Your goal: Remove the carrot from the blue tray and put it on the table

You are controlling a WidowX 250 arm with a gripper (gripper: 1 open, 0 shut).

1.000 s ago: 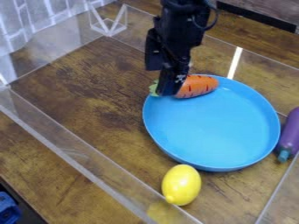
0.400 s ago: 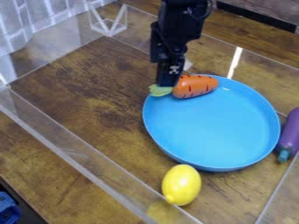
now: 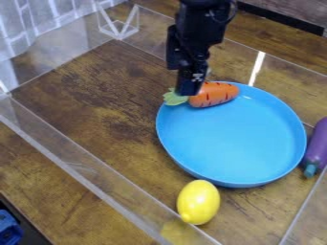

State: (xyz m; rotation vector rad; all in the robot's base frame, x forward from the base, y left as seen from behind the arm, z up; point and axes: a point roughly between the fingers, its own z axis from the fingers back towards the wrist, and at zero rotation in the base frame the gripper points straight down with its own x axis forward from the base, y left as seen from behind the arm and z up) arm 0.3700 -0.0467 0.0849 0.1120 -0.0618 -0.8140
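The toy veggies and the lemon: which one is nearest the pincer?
The orange carrot, with the leafy green top, at the blue tray's far edge. The lemon and purple eggplant lie farther off.

Dark brown wood-grain tabletop (image 3: 76,115) with plank lines, clear acrylic wall (image 3: 96,163) along its edge, round blue tray (image 3: 232,144) seated on the surface, yellow lemon (image 3: 198,202) positioned near the tray rim, purple eggplant (image 3: 316,148) located just beside the tray's opposite side
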